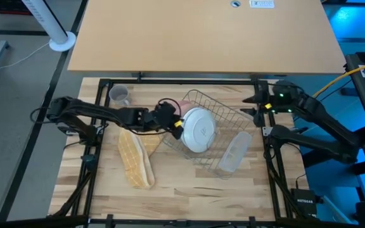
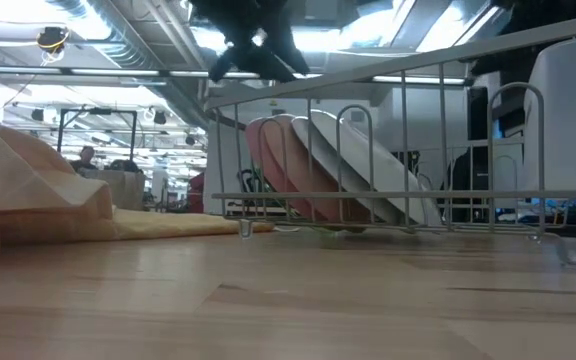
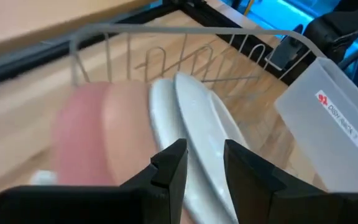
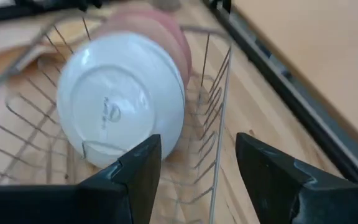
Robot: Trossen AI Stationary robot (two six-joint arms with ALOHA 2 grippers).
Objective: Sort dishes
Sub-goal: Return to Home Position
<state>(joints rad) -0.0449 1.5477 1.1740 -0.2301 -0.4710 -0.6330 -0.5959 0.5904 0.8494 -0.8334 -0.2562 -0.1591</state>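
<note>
A: Dishes?
B: I see white plates (image 1: pixel 198 131) and pink plates (image 2: pixel 270 160) standing in the wire rack (image 1: pixel 230 114). Left gripper (image 3: pixel 204 152) just above them — narrow gap, empty. Right gripper (image 4: pixel 197 146) beside rack — wide, empty.

High view looks straight down, low view level across table (image 1: pixel 189 190); all 4 share the rack (image 1: pixel 225 113)

Work surface: light plank table (image 1: pixel 189 196) in a black frame (image 1: pixel 170 80). Past its far edge sits a bigger tan desktop (image 1: pixel 201 31). Grey floor (image 1: pixel 11 82) on the left, with a white ribbed column (image 1: pixel 46 18) on a round base. Blue glow (image 1: pixel 360 22) far right. Low view: open hall, ceiling ducts (image 2: pixel 88 25), a person (image 2: pixel 86 156) far back left.
</note>
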